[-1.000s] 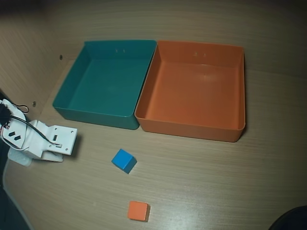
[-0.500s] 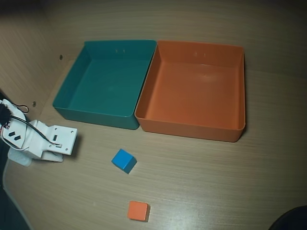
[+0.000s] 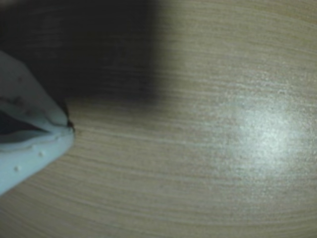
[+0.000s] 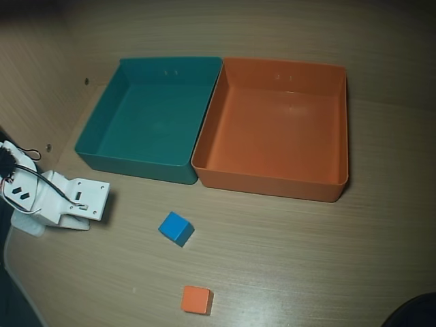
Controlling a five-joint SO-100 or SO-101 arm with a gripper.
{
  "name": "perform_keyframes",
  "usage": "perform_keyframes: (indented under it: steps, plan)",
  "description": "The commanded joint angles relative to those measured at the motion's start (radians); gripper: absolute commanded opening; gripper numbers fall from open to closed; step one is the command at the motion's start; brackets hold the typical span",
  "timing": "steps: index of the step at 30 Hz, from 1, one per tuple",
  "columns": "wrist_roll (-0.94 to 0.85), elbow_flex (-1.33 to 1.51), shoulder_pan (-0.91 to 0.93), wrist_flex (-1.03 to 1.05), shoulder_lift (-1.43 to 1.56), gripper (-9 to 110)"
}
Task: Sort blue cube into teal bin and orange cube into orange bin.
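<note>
Nothing sorted yet: both cubes sit loose on the wooden table (image 4: 381, 225), both bins empty. In the overhead view the teal bin (image 4: 146, 122) and orange bin (image 4: 276, 129) stand side by side at the far part of the table, walls touching or nearly so, open tops up, probably set that way so either drop needs only a short swing. The blue cube (image 4: 176, 227) lies just in front of the seam between the bins, closer to the teal one's front wall; it is turned so its corners point toward and away from the bins, not square to them. A cube has no long axis, so the grip will likely need the wrist turned to meet two flat faces. The orange cube (image 4: 197, 300) sits nearer the bottom edge, apart from the blue one, roughly square to the picture. The arm (image 4: 65, 201) is folded low at the left, well apart from both cubes, looks like a parked pose. The gripper (image 3: 67, 126) shows at the left edge of the wrist view (blurry, close to the tabletop): pale fingers (image 3: 29, 153) meet at the tip with a dark slit behind, so they appear pressed together on nothing. No cube in the wrist view, only wood grain, glare and a dark shadow. Blue cube looks like the nearer first pick.
</note>
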Motion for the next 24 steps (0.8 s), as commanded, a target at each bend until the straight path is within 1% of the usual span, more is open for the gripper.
perform_keyframes:
  steps: [1, 24]
  plan:
    - [-0.008, 0.066, 0.003, 0.012, 0.005, -6]
    - [-0.008, 0.066, 0.014, 0.012, 0.005, -6]
